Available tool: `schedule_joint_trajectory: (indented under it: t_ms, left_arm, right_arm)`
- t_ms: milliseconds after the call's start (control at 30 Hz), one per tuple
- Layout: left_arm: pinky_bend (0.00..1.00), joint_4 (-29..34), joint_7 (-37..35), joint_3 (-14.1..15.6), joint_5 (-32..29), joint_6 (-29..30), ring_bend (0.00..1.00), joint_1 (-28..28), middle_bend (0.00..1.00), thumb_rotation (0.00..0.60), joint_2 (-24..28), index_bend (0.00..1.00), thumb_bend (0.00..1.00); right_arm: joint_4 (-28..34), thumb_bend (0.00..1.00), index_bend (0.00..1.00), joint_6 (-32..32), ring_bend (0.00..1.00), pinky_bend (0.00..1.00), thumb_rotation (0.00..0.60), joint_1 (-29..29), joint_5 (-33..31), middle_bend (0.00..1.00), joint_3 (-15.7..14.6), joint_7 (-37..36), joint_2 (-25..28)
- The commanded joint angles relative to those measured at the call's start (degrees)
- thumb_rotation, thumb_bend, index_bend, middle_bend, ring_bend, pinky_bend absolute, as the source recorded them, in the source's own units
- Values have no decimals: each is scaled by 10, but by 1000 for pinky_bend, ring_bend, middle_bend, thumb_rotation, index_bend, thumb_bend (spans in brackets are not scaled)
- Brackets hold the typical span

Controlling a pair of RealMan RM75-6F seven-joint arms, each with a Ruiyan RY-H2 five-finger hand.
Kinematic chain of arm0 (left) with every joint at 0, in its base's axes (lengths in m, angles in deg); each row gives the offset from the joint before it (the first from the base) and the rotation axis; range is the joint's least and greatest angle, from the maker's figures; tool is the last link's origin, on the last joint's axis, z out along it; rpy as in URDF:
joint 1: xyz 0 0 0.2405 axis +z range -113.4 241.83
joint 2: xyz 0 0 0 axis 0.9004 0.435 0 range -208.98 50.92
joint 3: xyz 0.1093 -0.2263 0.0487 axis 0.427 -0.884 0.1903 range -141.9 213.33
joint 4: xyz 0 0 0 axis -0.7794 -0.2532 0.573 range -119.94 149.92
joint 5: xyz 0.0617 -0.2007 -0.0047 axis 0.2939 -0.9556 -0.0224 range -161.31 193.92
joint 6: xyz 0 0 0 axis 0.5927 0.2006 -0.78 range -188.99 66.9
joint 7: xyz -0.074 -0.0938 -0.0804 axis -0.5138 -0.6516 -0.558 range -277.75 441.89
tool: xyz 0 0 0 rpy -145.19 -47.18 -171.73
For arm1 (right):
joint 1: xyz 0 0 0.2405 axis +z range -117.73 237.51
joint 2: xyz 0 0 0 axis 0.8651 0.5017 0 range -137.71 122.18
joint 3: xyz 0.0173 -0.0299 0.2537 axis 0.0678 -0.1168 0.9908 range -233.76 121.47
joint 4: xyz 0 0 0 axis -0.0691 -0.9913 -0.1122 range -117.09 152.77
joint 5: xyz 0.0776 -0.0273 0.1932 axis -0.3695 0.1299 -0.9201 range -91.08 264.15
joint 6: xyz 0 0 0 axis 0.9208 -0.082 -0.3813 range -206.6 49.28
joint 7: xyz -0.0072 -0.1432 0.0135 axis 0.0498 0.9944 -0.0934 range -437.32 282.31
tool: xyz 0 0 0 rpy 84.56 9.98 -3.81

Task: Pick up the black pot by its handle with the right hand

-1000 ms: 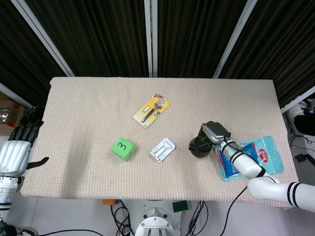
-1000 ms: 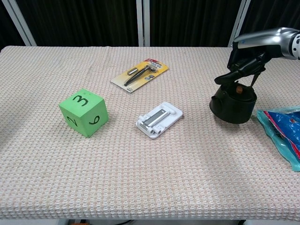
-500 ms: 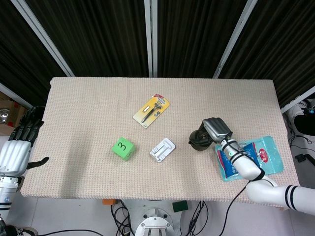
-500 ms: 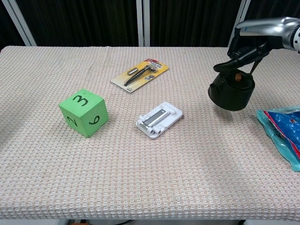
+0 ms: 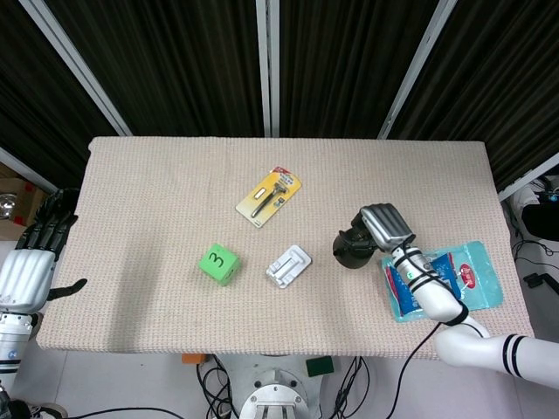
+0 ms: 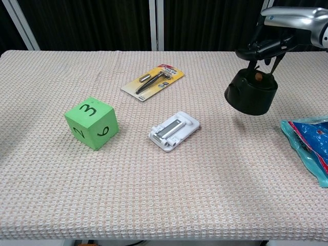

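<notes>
The black pot (image 6: pixel 251 94) hangs in the air above the table's right part, clear of the cloth, with its shadow below it. My right hand (image 6: pixel 271 38) grips its handle from above; in the head view the right hand (image 5: pixel 385 227) covers the top of the pot (image 5: pixel 352 249). My left hand (image 5: pixel 35 249) rests off the table's left edge with its fingers apart and nothing in it.
A green numbered cube (image 6: pixel 91 123), a white plastic clip (image 6: pixel 173 130) and a yellow carded razor pack (image 6: pixel 152 81) lie to the left of the pot. A blue packet (image 6: pixel 308 144) lies at the right edge.
The right hand has lifted the pot off the cloth and carried it upward; it stood on the table a second ago. The left hand has not moved.
</notes>
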Motion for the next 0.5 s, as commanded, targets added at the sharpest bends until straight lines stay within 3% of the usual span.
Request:
schedule_joint_trajectory:
  t_ms: [33,367,500]
  left_arm:
    - [134,0,0,0,0,-1,20,0,23,591,0,64,0]
    - [134,0,1,0,-1,-1,20,-1,23,591,0,64,0]
    - [134,0,1,0,-1,-1,20,0,23,591,0,64,0]
  right_arm:
    - [-2,480,1000,-2,1000,535,348,-4,6,1000,4,-6,-1]
    - [10,578,1000,7,1000,537,350,-4,-3,1000,13,8,11]
    - [13,630,1000,11,1000,537,407,-3,-7,1000,13,18,15]
